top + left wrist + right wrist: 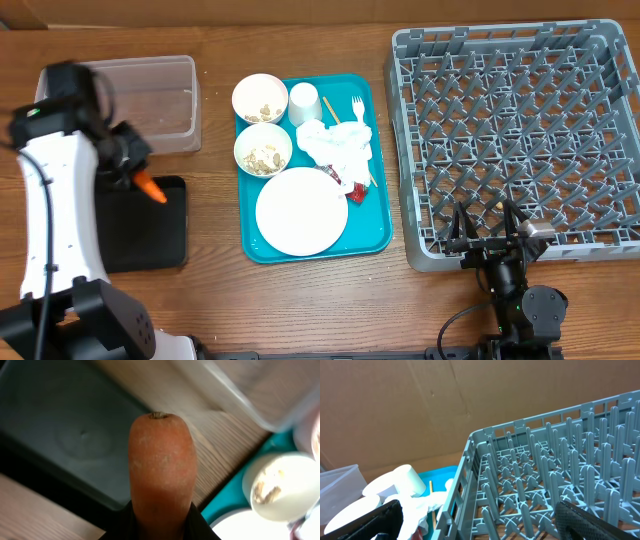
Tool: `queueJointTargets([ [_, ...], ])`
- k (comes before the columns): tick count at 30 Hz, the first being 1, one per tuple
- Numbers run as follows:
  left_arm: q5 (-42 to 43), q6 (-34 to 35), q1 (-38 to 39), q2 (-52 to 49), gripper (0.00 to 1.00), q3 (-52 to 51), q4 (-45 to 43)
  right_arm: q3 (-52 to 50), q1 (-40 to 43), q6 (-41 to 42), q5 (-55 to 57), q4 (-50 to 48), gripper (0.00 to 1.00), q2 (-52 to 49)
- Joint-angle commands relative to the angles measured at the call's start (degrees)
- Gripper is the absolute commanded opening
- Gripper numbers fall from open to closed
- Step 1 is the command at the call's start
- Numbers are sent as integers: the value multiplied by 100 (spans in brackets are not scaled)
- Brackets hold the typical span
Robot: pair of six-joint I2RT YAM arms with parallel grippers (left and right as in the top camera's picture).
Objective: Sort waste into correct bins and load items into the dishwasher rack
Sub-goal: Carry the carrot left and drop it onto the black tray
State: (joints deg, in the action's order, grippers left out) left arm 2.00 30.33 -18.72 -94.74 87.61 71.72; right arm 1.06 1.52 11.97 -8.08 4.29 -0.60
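My left gripper (140,178) is shut on the orange carrot (151,187), held over the top right corner of the black tray (150,245); the carrot (161,470) fills the left wrist view above the tray (65,435). The clear tub (150,70) lies behind. On the teal tray (370,240) are two bowls with pale scraps (260,98) (263,150), a white cup (303,102), a plate (301,211), a fork (357,110), a crumpled napkin (340,148), a red wrapper (355,190) and a thin stick (329,108). My right gripper (487,230) is open at the grey rack's (520,130) front edge.
The rack (545,480) fills the right wrist view, with the cup (400,482) and napkin (415,505) to its left. A brown cardboard wall (420,405) stands behind the table. Bare wood lies between the black tray and the teal tray.
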Motion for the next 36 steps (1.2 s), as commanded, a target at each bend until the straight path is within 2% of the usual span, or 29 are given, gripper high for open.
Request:
queueJointTargets([
  [1, 339, 1147, -501, 101, 4, -553, -116, -61, 22, -4, 55, -24, 100, 42],
  [6, 341, 2149, -1252, 101, 4, -1635, -562, -61, 22, -4, 55, -26, 100, 42],
  [8, 343, 2302, -1504, 101, 4, -1954, -782, -61, 22, -2, 55, -26, 100, 42],
  [18, 188, 2347, -2481, 101, 4, -2645, -1731, -61, 22, -4, 55, -26, 100, 42],
  [29, 57, 2304, -2498, 98, 5, -2677, -2181, -61, 22, -4, 55, -26, 100, 42],
  [34, 243, 2304, -2496, 55, 23, -2677, -2323, -61, 22, -4, 55, -26, 100, 42],
  [36, 577, 2302, -2472, 24, 51, -2677, -2430, -61, 22, -4, 55, -26, 100, 42],
])
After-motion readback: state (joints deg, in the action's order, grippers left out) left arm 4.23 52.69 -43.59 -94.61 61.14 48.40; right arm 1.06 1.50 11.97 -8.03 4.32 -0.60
